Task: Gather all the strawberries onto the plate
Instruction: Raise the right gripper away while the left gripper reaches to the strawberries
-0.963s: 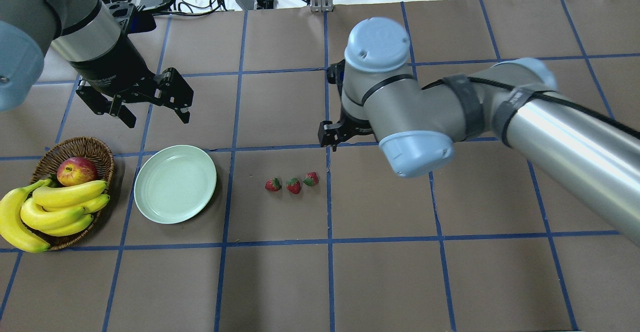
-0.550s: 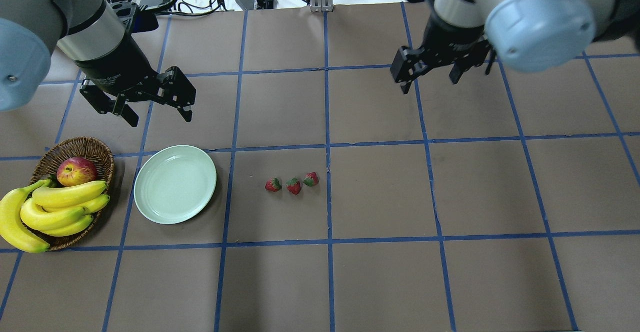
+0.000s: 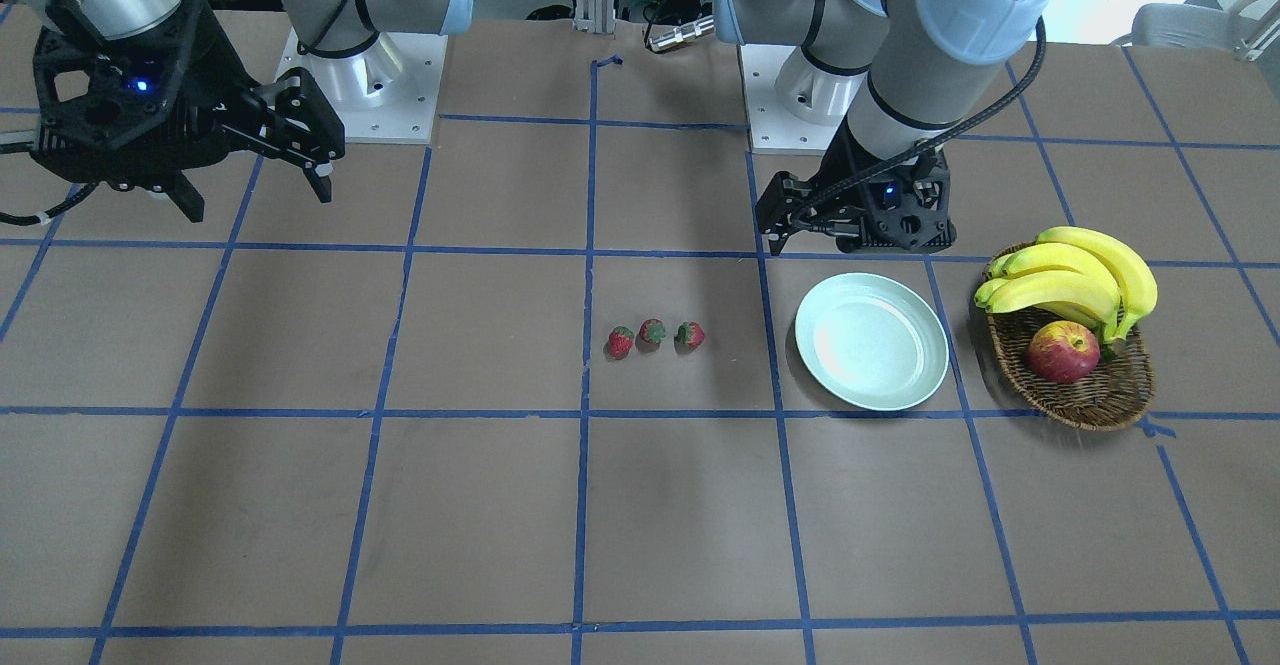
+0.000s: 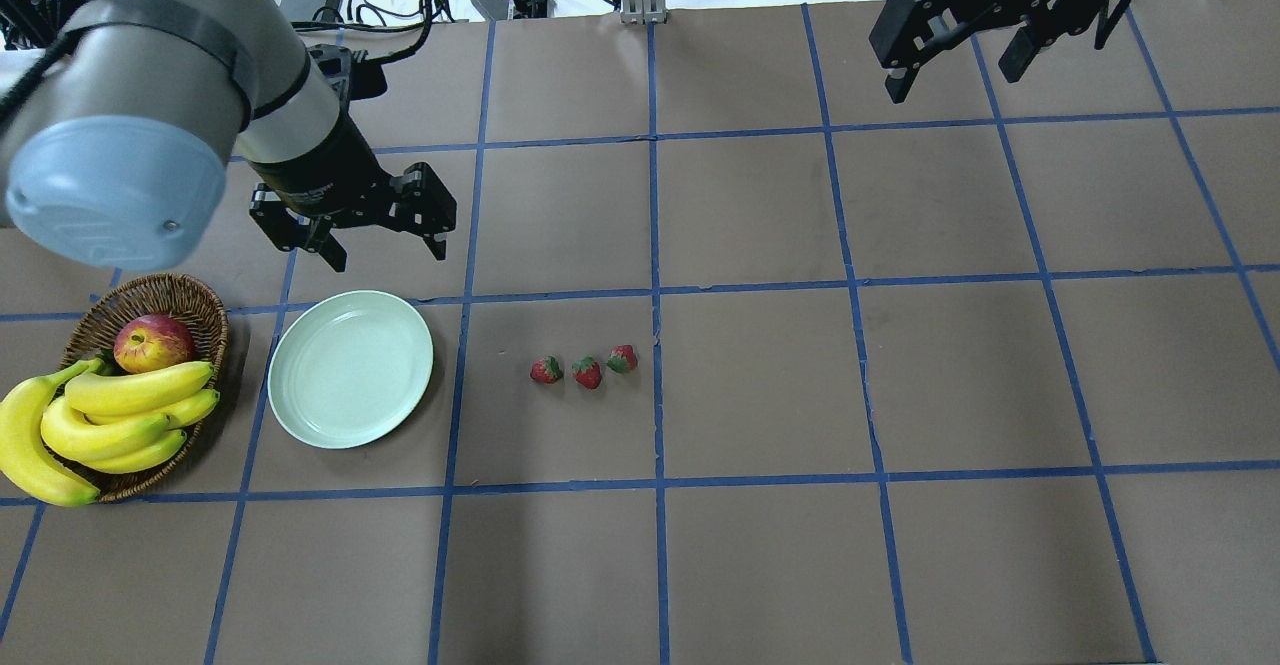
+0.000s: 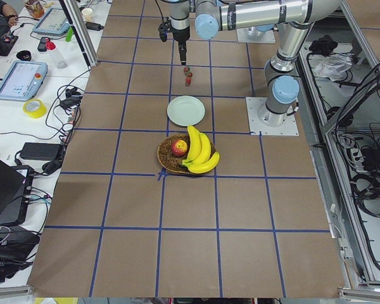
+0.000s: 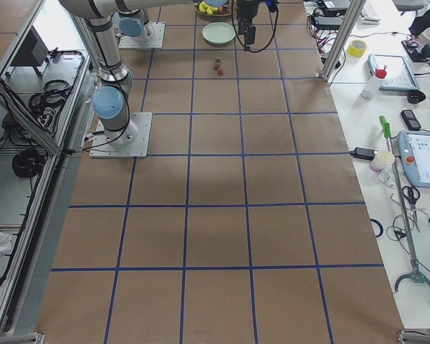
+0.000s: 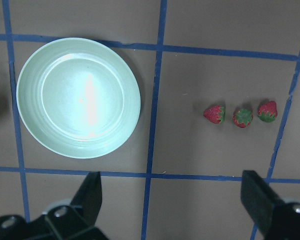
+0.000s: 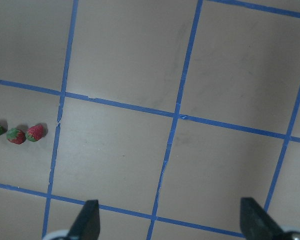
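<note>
- At the overhead view's upper right, the right gripper, jaws apart and empty, had withdrawn from centre.
- The left gripper, also spread, had shifted nearer the plate.
- The strawberries stayed rowed at centre, right of the plate; none collected.
</note>
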Motion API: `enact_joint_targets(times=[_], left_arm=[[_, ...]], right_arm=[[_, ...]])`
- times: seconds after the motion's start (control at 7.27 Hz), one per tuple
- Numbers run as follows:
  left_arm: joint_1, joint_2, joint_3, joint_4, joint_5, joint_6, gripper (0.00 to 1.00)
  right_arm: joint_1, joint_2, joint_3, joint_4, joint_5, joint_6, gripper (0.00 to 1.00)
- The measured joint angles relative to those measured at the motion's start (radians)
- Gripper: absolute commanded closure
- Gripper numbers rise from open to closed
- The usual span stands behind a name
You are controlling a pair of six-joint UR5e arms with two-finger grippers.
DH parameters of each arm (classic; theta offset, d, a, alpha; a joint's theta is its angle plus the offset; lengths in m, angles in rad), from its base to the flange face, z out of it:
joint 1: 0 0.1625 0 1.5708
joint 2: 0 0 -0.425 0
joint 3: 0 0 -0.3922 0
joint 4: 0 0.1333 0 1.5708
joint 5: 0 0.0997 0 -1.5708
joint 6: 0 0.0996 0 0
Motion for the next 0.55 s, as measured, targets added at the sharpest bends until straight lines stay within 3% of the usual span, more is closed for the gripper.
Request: enact_joint_targets(times=[0.28, 0.55], left_arm=[[-0.026, -0.028, -0.081, 0.090, -0.008, -0.041, 0.00], [-0.038, -0.055, -0.142, 0.146, -0.076, -0.114, 0.00]], right_arm=[[-0.010, -0.008, 0.008, -0.007, -0.026, -0.004, 0.00], [-0.011, -0.043, 0.073, -0.014, -0.040, -0.008, 0.00]])
